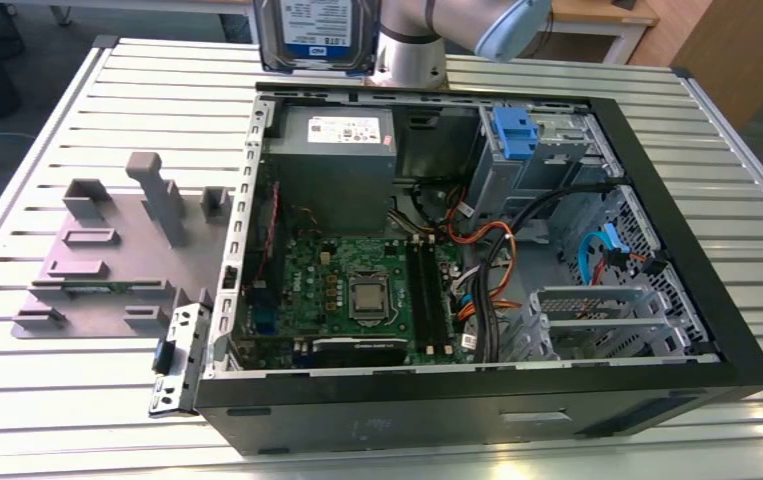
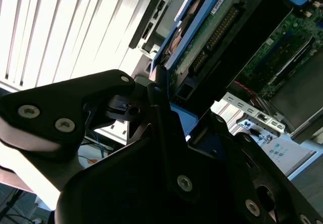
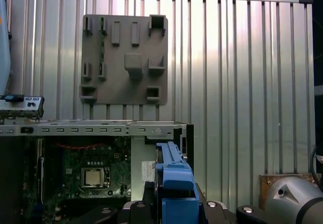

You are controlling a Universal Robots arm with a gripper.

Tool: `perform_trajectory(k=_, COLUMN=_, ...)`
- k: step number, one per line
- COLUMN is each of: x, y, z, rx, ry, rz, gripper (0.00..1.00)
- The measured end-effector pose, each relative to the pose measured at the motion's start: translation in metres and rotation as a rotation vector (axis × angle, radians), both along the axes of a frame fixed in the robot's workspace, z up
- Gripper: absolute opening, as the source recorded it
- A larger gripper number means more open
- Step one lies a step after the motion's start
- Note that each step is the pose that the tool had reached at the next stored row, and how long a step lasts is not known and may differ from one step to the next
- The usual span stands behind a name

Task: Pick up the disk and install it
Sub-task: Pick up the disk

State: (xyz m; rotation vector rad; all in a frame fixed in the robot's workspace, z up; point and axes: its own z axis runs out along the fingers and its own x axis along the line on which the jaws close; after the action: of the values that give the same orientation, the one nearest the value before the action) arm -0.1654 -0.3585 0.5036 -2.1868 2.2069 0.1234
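Disk (image 1: 312, 35) is off the tabletop (image 1: 61, 120) and aloft at the far side of the open computer case (image 1: 741, 350). It stands on edge with its label toward the exterior camera, just above the case's far rim, near the corner with the power supply box (image 1: 334, 150).

Claw (image 2: 174, 117) clamped on the disk. In the second wrist view the black fingers (image 2: 156, 108) press its near end. The drive body runs straight out from between them, long axis in line with the claw's reach, circuit-board face showing. Blue bracket (image 3: 174, 183) is edge-on in the first wrist view, directly ahead of the claw, over the case's edge.

Drive cage (image 1: 555, 150) with its blue latch (image 1: 512, 130) lies lower than the held disk and toward the exterior view's right; near, but judged not lined up. Grey holder plate (image 1: 88, 270) lies on the tabletop beside the case.
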Motion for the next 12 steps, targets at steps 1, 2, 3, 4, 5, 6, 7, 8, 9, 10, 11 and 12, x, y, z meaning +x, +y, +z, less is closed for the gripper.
perform_trajectory(k=1, x=0.0004, y=0.0, z=0.0, rx=0.0, ry=0.0, rz=0.0, gripper=0.37)
perform_trajectory(k=2, x=0.0007, y=0.0, z=0.0, rx=0.0, ry=0.0, rz=0.0, gripper=0.37)
perform_trajectory(k=3, x=0.0011, y=0.0, z=0.0, rx=0.0, ry=0.0, rz=0.0, gripper=0.37)
perform_trajectory(k=4, x=0.0015, y=0.0, z=0.0, rx=0.0, ry=0.0, rz=0.0, gripper=0.37)
perform_trajectory(k=5, x=0.0018, y=0.0, z=0.0, rx=0.0, ry=0.0, rz=0.0, gripper=0.37)
perform_trajectory(k=6, x=0.0022, y=0.0, z=0.0, rx=0.0, ry=0.0, rz=0.0, gripper=0.37)
perform_trajectory(k=7, x=0.0025, y=0.0, z=0.0, rx=0.0, ry=0.0, rz=0.0, gripper=0.37)
perform_trajectory(k=8, x=0.0029, y=0.0, z=0.0, rx=0.0, ry=0.0, rz=0.0, gripper=0.37)
perform_trajectory(k=9, x=0.0032, y=0.0, z=0.0, rx=0.0, ry=0.0, rz=0.0, gripper=0.37)
perform_trajectory(k=10, x=0.0035, y=0.0, z=0.0, rx=0.0001, ry=0.0, rz=0.0, gripper=0.37)
perform_trajectory(k=11, x=0.0038, y=0.0, z=0.0, rx=0.0, ry=0.0, rz=0.0, gripper=0.37)
perform_trajectory(k=12, x=0.0042, y=0.0, z=0.0, rx=0.0, ry=0.0, rz=0.0, gripper=0.37)
